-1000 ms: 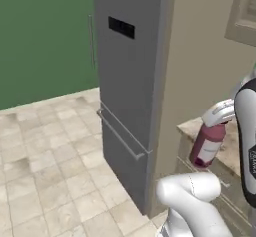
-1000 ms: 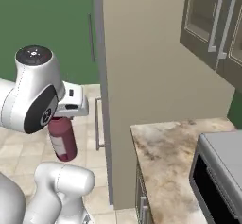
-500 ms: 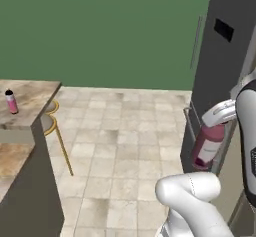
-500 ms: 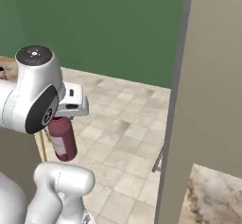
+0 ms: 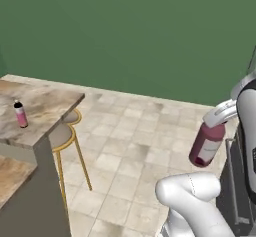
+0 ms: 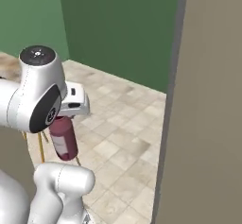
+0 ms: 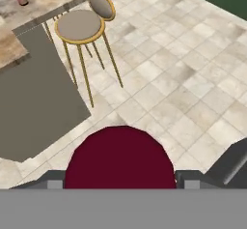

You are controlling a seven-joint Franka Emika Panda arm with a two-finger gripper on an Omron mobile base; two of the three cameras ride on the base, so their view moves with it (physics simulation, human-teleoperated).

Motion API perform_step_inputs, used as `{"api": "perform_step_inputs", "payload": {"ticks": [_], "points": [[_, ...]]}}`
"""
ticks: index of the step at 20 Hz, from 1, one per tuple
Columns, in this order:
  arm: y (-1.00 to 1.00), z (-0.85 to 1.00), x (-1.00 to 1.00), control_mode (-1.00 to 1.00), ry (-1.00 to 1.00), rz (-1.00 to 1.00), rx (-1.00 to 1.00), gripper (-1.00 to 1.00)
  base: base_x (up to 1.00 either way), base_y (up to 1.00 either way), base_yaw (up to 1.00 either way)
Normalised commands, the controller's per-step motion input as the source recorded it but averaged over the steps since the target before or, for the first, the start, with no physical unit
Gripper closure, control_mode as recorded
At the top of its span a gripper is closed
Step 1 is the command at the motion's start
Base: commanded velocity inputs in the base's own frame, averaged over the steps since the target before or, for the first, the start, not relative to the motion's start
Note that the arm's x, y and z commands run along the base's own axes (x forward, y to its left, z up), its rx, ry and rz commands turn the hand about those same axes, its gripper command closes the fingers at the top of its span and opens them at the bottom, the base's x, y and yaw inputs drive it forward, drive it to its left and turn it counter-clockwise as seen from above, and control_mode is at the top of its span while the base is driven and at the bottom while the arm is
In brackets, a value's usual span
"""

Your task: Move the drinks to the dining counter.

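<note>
- Compared with 0.5 s ago, both base views have swung further left because the base has driven on; the tall grey appliance has slid to the right edge of the left base view, and the long beige-brown marbled dining counter (image 5: 42, 108) now fills more of that picture's left side. That is camera travel, not movement of the objects.
- On that counter, near its front edge, the slim small pink bottle with a black cap (image 5: 20, 114) stands upright; it counts as 1 drink already delivered.
- Below the counter overhang, the round gold-framed stool with a grey seat (image 5: 64, 135) stands partly tucked under the slab. Risk: if the base drives straight in, the arm or its load could clip the thin stool legs.
- At right in the left base view, the 2-finger gripper (image 5: 218, 117) has its jaws spread wide and clamped on the upper part of the large dark maroon bottle with a pale label (image 5: 206, 145). The bottle hangs tilted, in the air, well apart from the counter.
- Risk: a tilted hold high on the body may let the bottle swing or slip during a turn.
- Risk: a set-down close to the pink bottle could topple it.
- Risk: a tilted release could tip the maroon bottle over the edge.
</note>
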Motion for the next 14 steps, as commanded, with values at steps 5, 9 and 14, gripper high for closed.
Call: {"api": "perform_step_inputs", "payload": {"ticks": [5, 9, 14], "points": [[0.0, 0.0, 0.0, 1.0, 0.0, 0.0, 0.0, 1.0, 1.0, -0.15, 0.44], [0.0, 0.0, 0.0, 1.0, 0.0, 0.0, 0.0, 1.0, 1.0, 0.0, 0.62], [0.0, 0.0, 0.0, 1.0, 0.0, 0.0, 0.0, 1.0, 1.0, 0.1, 0.62]]}}
